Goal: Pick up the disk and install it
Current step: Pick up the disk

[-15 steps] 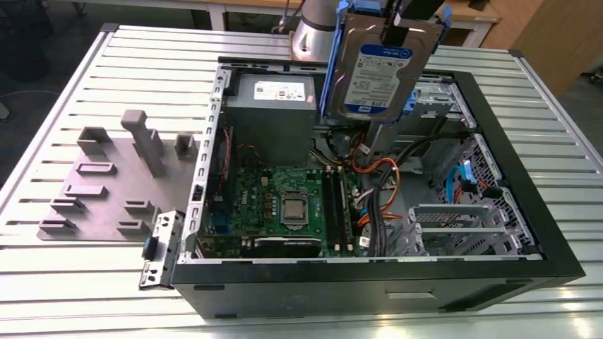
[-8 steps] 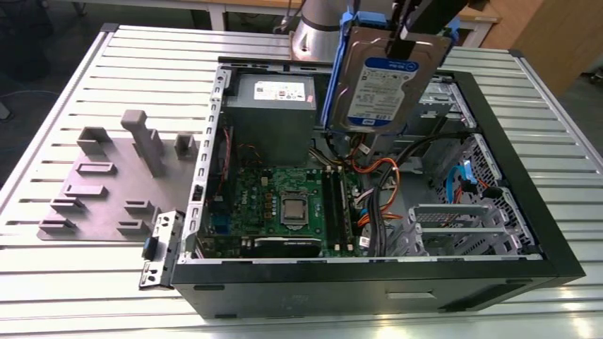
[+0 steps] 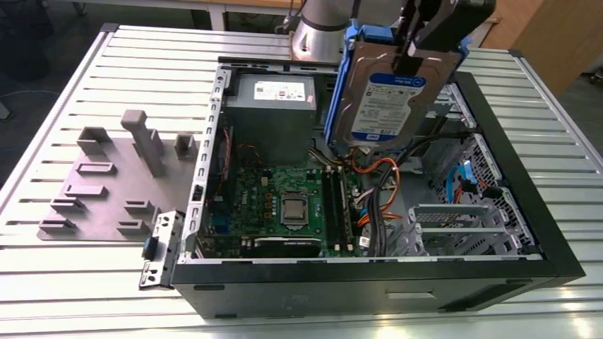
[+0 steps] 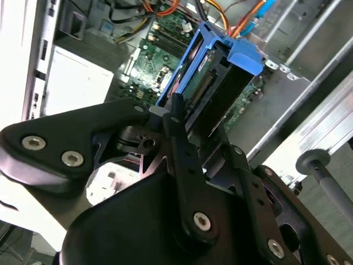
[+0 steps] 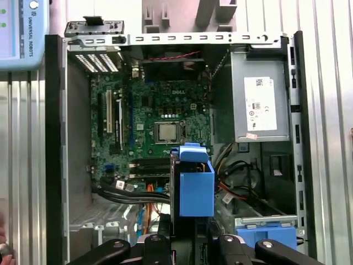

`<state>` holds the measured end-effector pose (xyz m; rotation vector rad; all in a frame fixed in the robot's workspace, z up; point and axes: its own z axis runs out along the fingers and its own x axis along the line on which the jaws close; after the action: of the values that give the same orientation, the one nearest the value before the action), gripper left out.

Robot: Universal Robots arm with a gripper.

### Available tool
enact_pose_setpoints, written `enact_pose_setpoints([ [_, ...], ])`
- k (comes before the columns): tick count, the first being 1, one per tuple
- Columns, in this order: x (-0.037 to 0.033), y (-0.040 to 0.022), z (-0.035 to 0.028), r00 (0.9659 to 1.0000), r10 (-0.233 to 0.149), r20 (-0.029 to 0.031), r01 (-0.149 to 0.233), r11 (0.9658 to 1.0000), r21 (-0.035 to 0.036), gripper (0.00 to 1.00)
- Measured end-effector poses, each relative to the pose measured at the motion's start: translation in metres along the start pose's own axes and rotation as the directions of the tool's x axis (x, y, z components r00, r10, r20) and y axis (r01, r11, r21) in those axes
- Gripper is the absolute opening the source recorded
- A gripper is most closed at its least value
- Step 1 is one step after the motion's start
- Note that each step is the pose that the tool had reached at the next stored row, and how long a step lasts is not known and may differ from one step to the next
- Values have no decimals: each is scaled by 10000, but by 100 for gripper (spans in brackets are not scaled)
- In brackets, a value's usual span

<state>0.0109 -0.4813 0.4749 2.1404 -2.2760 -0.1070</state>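
The claw (image 3: 411, 65) is clamped on the disk (image 3: 382, 106), gripping its upper end by the blue carrier. The drive hangs straight down from it with its long axis upright and its label facing the exterior view. It is clear of everything, held in the air over the open computer case (image 3: 558, 247), which lies on its side on the slatted tabletop (image 3: 56, 289). Its lower edge is above the bundle of orange cables (image 3: 374, 168), between the motherboard (image 3: 282, 205) and the metal drive cage (image 3: 462, 227). That cage sits lower, towards the exterior view's right. To my eye the cables are what most stands in the way. The grey power supply (image 3: 273, 106) rises just beside the disk on the exterior view's left. In the second wrist view the fingers (image 4: 177, 118) bracket the carrier end-on. A grey fixture plate (image 3: 104, 191) lies well apart, outside the case.
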Motion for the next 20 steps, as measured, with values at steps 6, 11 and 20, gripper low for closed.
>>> enact_pose_setpoints([
  [6,178,-19,-5,10000,0,-2,0,10000,0,35],
  [11,332,-33,-8,10000,0,0,0,10000,0,35],
  [20,607,-56,-10,10000,0,0,0,10000,0,35],
])
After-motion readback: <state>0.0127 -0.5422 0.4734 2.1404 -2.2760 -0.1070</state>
